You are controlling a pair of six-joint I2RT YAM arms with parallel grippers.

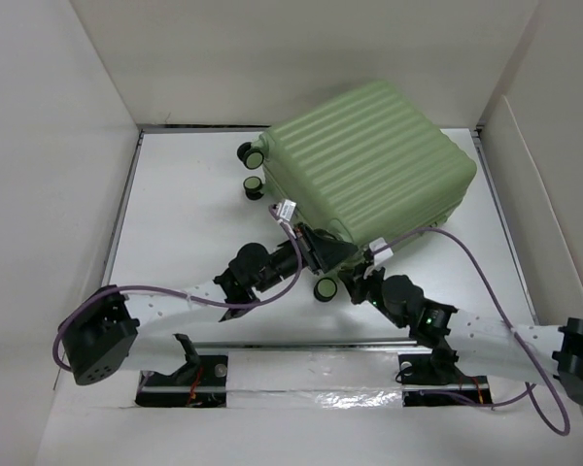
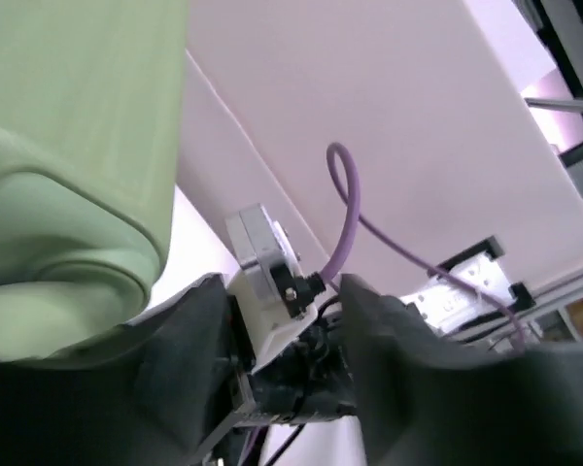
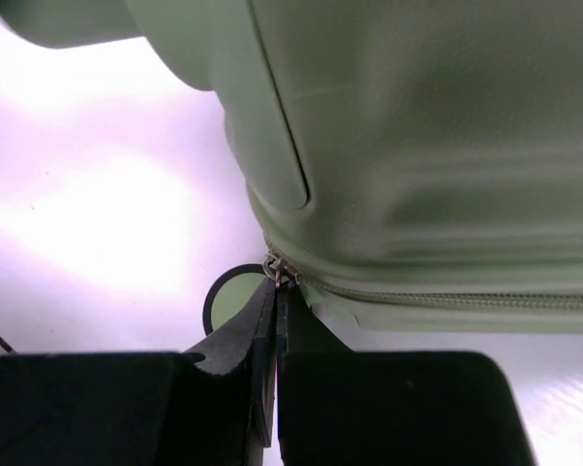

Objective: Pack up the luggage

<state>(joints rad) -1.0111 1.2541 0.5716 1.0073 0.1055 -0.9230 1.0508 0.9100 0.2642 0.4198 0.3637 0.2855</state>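
two arms, one suitcase. the right gripper (image 3: 276, 291) is pinched shut on the zipper pull (image 3: 278, 269) at the near edge of the luggage (image 1: 369, 160); only its wrist view shows this. the left gripper (image 2: 282, 291) is just beside it, fingers apart, nothing between them. the luggage lies closed toward the far right corner with three wheels (image 1: 254, 184) showing. the widest stretch of table (image 1: 185, 214) is on its left.

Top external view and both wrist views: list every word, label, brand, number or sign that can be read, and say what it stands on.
No text can be read in any view.
White tag on the cable beside the luggage: too small to read.
Luggage: no brand or label shows on its shell.
Zipper pull: no marking legible.
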